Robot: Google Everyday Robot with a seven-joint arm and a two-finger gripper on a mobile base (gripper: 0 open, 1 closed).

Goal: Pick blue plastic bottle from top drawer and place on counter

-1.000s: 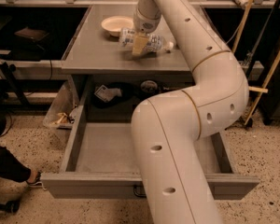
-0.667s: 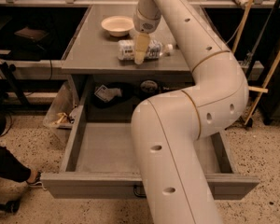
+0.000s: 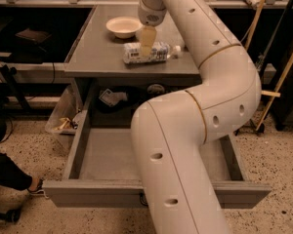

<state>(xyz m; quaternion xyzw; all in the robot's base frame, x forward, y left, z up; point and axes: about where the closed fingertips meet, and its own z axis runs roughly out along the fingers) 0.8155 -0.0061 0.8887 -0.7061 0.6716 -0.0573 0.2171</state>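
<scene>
- Evidently has laid the blue plastic bottle down within the last second: a second ago held tilted just off the table, now flat on its side there, white cap toward 3 o'clock, label end toward 9 o'clock.
- Lies near the table's middle, with a pale bowl close by at about 11 o'clock, apart from it.
- Leaves the top drawer pulled well out at 6 o'clock, with no bottle in the part of it that shows.
- Means, as a judgement, that pick and carry are done and the placing is all but made; only letting go and backing off remain, if not already begun.
- Keeps the gripper right over the bottle's middle, pointing down at a tilt and overlapping the label in this view; touching or just above, cannot tell; open or closed, cannot tell either.
- Seems a touch nearer 12 o'clock at the wrist than a moment ago, possibly the start of a lift, though too slight to be sure.
- Brings the arm up from 6 o'clock across the drawer, folds it at an elbow out toward 3 o'clock, then reaches back toward 12 o'clock over the table, wrist turned down onto the bottle.
- Worth minding: could roll once freed, being round and on its side.
</scene>
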